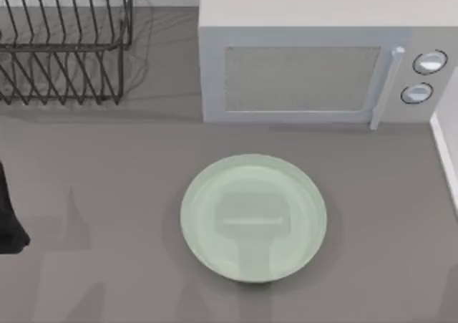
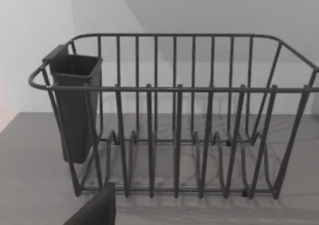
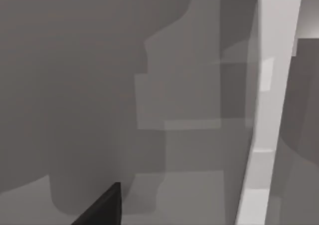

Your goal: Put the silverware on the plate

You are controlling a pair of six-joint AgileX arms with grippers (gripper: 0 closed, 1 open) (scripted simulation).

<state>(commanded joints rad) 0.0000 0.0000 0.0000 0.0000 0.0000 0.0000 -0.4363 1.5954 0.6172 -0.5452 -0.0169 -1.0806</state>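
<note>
A pale-green plate [image 1: 254, 219] is set near the middle of the desk, toward its front edge, in front of a grey microwave [image 1: 315, 58] standing along the back edge. The plate's surface is bare, and the silverware cannot be located, so the task is judged not yet begun. A wire dish rack [image 1: 64, 40] with a dark utensil cup [image 2: 75, 105] clipped to one end is placed at the back left corner; the spoon may be stored there, though nothing is seen in the cup. A dark part of the left arm [image 1: 11, 219] is seen at the left edge. Whether either gripper is spread or pressed together cannot be told.
</note>
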